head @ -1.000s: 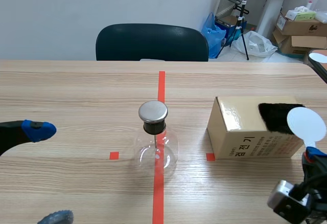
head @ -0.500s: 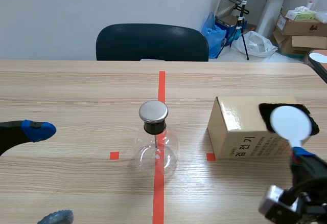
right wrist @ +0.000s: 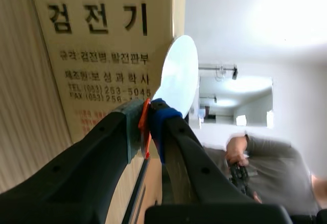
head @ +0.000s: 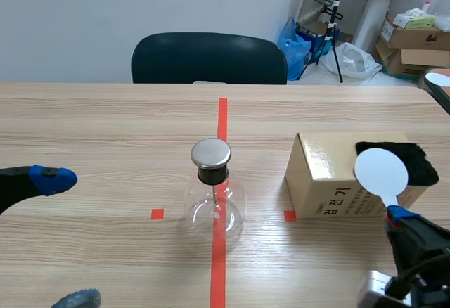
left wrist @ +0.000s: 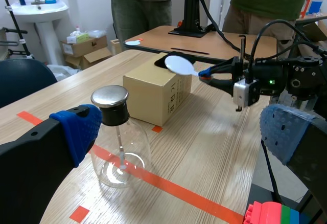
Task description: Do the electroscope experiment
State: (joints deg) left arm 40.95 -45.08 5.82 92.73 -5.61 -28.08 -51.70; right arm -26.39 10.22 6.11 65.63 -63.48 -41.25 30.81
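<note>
On the wooden table [head: 105, 125], a tan cardboard box [head: 323, 181] stands at 3 o'clock from the glass electroscope flask [head: 214, 206], well apart. The left gripper [left wrist: 179, 137] gapes wide at the flask's 9 o'clock, holding nothing. The right gripper [head: 397, 216], at the box's 5 o'clock, pinches the handle of a white disc paddle [head: 380, 171], held up near the black fur patch [head: 415, 160] on the box.

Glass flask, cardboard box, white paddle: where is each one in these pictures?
Glass flask [head: 214, 209], scene view, on its round clear belly.
Cardboard box [head: 337, 199], scene view, on its printed side.
White paddle [head: 380, 171], scene view, on its round disc.
</note>
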